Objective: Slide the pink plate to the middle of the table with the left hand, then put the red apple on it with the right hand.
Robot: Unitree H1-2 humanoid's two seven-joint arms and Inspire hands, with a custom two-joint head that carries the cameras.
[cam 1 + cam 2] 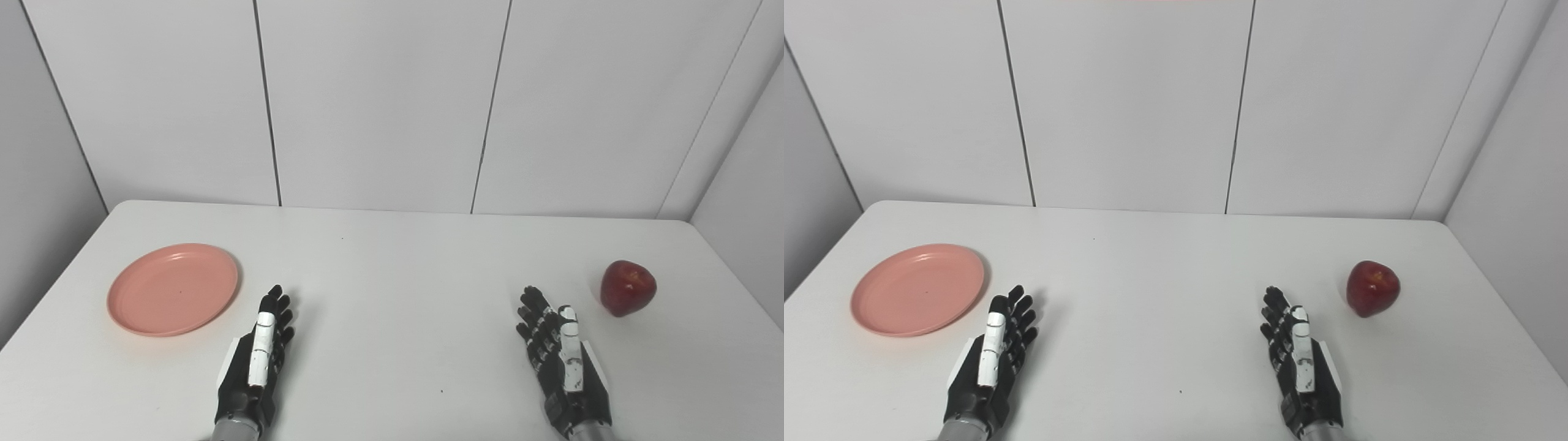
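Left eye view, item list: pink plate (173, 289) at the surface's (392, 257) left side, empty; red apple (628, 288) far right, well apart from it. Left hand (257, 361) just right of the plate, fingers extended, holding nothing; right hand (563, 361) near the apple, likewise empty. Risks: the shallow rim may slip under fingertips, stalling the slide; the apple, seemingly tilted on its base, could roll off the right edge if nudged.

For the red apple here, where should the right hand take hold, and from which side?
Probably around the red apple's widest part, fingers and thumb on opposite flanks. It sits tilted, alone on the table, right of the open right hand, so come in from its left and above.
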